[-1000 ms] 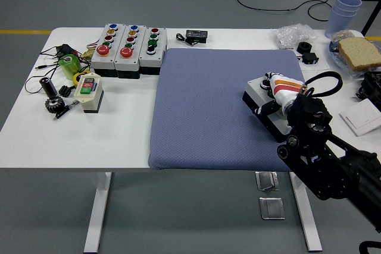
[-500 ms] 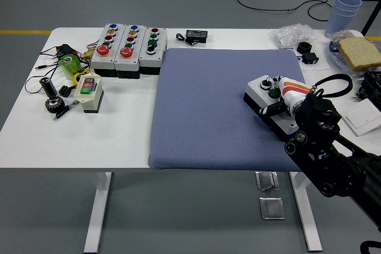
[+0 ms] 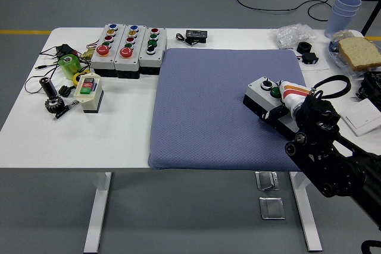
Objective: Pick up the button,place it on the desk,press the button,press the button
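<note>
A white-topped button box (image 3: pixel 267 100) with a black base, a black knob and a green button lies on the blue mat (image 3: pixel 220 108) near its right edge. My right hand (image 3: pixel 294 97), in a white glove with orange and red stripes, rests on the box's right end. The fingers curl over the box top; the black forearm hides the box's near end. The left arm is out of view.
Three grey button boxes (image 3: pixel 128 47) stand at the back left. A small cream switch box (image 3: pixel 89 91), a green item, gears and cables lie at left. Blue cups (image 3: pixel 345 10), a plate with bread (image 3: pixel 359 53) and a bag sit at right.
My right hand and forearm have drawn back to the right and lower on the box, uncovering the knob and green button. The box has barely shifted.
</note>
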